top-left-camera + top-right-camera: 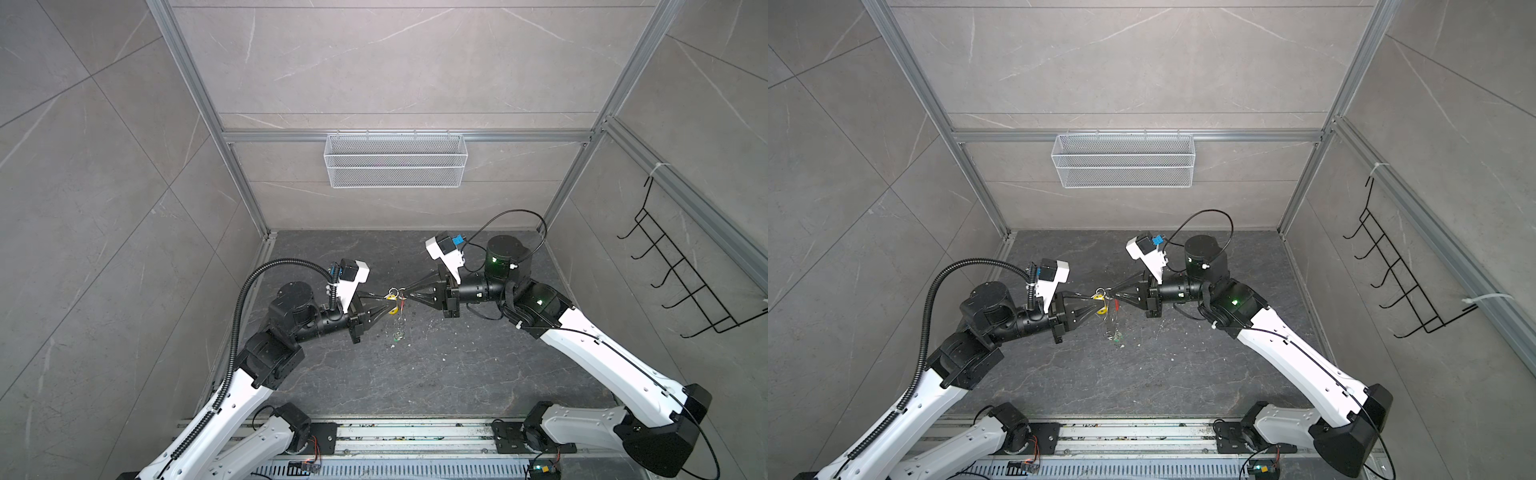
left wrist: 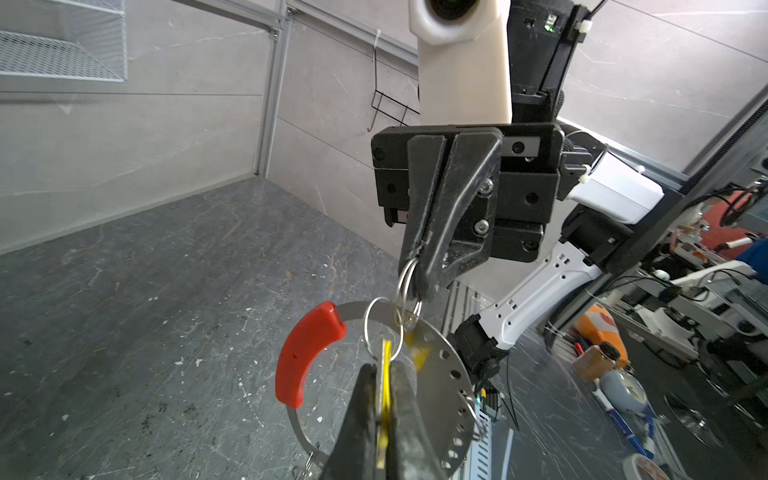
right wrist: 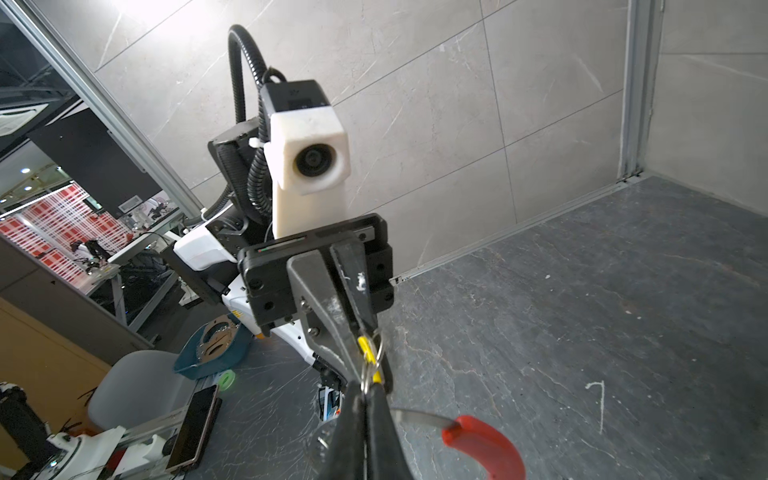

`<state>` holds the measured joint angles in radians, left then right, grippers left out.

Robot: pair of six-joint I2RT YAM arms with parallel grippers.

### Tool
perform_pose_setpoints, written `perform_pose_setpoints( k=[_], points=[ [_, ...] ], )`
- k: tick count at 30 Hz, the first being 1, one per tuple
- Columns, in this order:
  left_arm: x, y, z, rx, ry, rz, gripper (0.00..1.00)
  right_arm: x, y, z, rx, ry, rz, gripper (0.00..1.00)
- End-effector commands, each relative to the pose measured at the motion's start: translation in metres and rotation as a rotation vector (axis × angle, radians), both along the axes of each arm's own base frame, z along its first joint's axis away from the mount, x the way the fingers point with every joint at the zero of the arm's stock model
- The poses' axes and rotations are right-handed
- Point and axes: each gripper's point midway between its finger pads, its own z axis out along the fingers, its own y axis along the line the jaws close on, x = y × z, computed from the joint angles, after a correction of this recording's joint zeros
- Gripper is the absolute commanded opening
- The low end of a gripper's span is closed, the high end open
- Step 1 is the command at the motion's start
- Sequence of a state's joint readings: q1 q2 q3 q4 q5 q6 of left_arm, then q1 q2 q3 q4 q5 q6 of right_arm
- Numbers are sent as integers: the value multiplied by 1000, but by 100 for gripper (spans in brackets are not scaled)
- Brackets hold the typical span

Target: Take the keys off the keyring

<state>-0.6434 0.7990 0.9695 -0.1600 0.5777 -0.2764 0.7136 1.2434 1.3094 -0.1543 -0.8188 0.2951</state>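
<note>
Both grippers meet above the middle of the floor, holding the key bunch in the air. My left gripper (image 2: 384, 368) (image 1: 392, 304) is shut on the yellow tag (image 2: 387, 374) (image 3: 365, 348) and the flat silver key beside it. My right gripper (image 3: 365, 387) (image 1: 406, 293) is shut on a small silver split ring (image 2: 408, 282) linked to that key. The keyring (image 2: 440, 365), a thin metal hoop with a red sleeve (image 2: 307, 353) (image 3: 486, 451), hangs under the two tips (image 1: 1112, 320). Something small and greenish (image 1: 1118, 338) dangles at its low end, too blurred to make out.
A white mesh basket (image 1: 395, 160) hangs on the back wall. A black wire hook rack (image 1: 685, 270) is on the right wall. The dark stone floor (image 1: 436, 374) is dotted with white specks. The arm bases sit on a metal rail (image 1: 415, 440) at the front.
</note>
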Motion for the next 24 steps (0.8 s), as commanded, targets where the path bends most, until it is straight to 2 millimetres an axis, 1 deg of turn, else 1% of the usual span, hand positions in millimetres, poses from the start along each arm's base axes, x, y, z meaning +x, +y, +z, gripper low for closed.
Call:
perform_pose_setpoints(
  k=[1, 7, 13, 20, 24],
  points=[
    [-1, 10, 5, 2, -41, 69, 0, 13, -6, 16, 66, -15, -100, 0],
    [0, 4, -7, 37, -7, 73, 0, 26, -5, 18, 135, 16, -164, 0],
    [4, 5, -15, 47, 25, 104, 0, 34, -6, 24, 179, 21, -206, 0],
    [0, -9, -21, 44, 81, 31, 0, 41, -4, 26, 225, 37, -221, 0],
    [-1, -13, -23, 47, 98, 6, 0, 43, -2, 27, 236, 43, -219, 0]
  ],
)
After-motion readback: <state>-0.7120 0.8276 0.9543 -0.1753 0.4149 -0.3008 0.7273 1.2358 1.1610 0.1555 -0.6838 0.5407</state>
